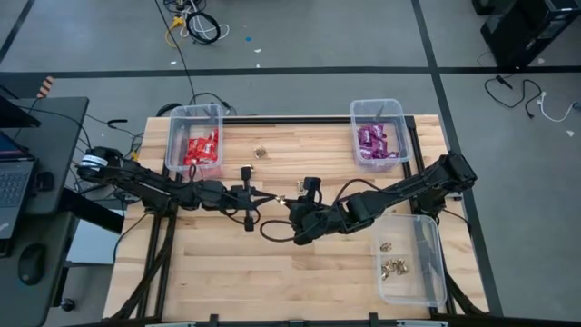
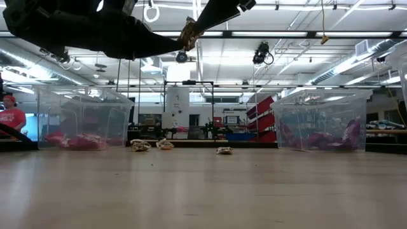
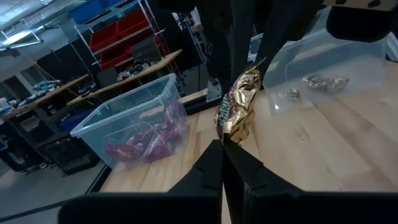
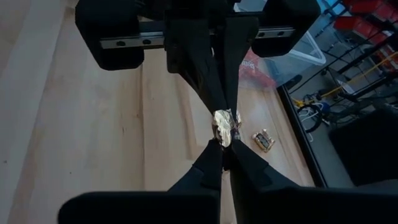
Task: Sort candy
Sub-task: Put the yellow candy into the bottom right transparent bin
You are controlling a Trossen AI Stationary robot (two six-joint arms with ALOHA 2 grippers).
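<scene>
Both my arms meet over the middle of the pale wooden table (image 1: pixel 227 282). My left gripper (image 3: pixel 222 144) has its jaws pinched shut on one end of a small crinkled gold foil-wrapped candy (image 3: pixel 239 107), and my right gripper (image 4: pixel 225 149) has its jaws closed narrow on the other end of the same piece, so it hangs between the two of us, clear of the tabletop.

At eleven o'clock from the table's centre stands a clear plastic bin (image 1: pixel 179 116) holding flat red packets (image 1: pixel 201 150). At one o'clock a second clear bin (image 1: pixel 353 111) holds flat purple packets (image 1: pixel 372 142). At four o'clock a third clear bin (image 1: pixel 427 277) holds a few gold pieces (image 1: pixel 393 266). Three loose gold sweets lie on the bare wood between eleven and twelve o'clock.
</scene>
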